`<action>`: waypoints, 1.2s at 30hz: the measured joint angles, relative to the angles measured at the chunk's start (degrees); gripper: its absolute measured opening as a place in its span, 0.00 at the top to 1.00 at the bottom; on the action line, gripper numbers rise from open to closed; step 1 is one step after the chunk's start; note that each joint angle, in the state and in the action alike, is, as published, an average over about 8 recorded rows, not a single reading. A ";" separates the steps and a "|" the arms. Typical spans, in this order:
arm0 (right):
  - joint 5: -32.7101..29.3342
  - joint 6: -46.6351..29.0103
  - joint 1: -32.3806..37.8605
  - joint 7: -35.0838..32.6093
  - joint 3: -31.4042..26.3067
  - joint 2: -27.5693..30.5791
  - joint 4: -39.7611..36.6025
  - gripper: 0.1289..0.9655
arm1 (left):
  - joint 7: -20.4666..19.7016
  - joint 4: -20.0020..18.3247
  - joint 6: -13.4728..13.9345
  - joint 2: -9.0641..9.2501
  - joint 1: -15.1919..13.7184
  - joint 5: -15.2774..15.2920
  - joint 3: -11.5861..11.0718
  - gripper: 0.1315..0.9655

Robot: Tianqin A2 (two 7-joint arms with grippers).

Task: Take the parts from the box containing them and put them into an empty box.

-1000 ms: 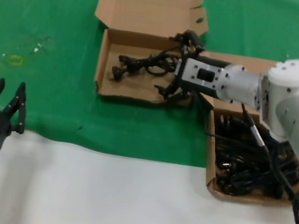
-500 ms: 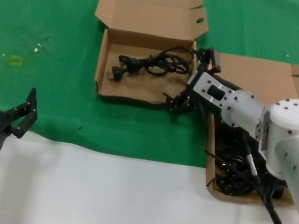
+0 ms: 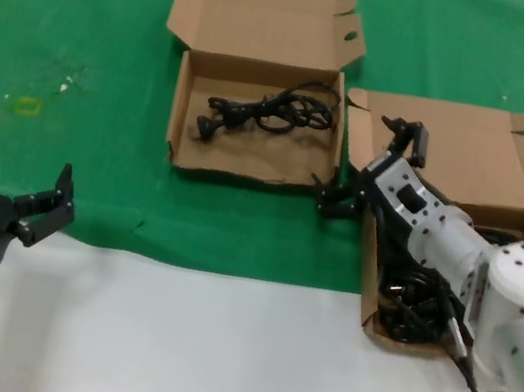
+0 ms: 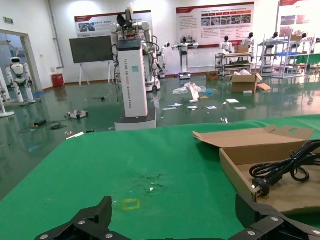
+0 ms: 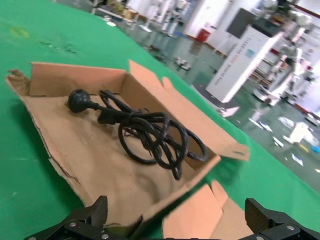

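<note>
**Materials and finishes**

Green cloth: matt, felt-like, scuffed pale in one patch. White tabletop: smooth, dull. Left box and right box: plain brown cardboard, matt, raw torn edges. Power cord: black rubbery sheath, faint sheen. Right gripper and left gripper: black matt fingers; right arm shell glossy white plastic.

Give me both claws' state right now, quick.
Left claw: open, empty, parked at the table's near-left edge.
Right claw: open, empty, between the two shallow brown cardboard boxes.
</note>
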 joint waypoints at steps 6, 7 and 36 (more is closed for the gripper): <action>1.13 2.88 -6.13 4.86 1.23 1.32 7.31 0.00 | 0.00 0.00 0.00 0.00 0.00 0.00 0.00 0.16; 1.32 3.37 -7.17 5.69 1.44 1.54 8.54 0.00 | 0.00 0.00 0.00 0.00 0.00 0.00 0.00 0.14; 6.75 17.22 -36.60 29.17 7.37 7.92 43.80 0.00 | 0.00 0.00 0.00 0.00 0.00 -0.01 0.00 0.00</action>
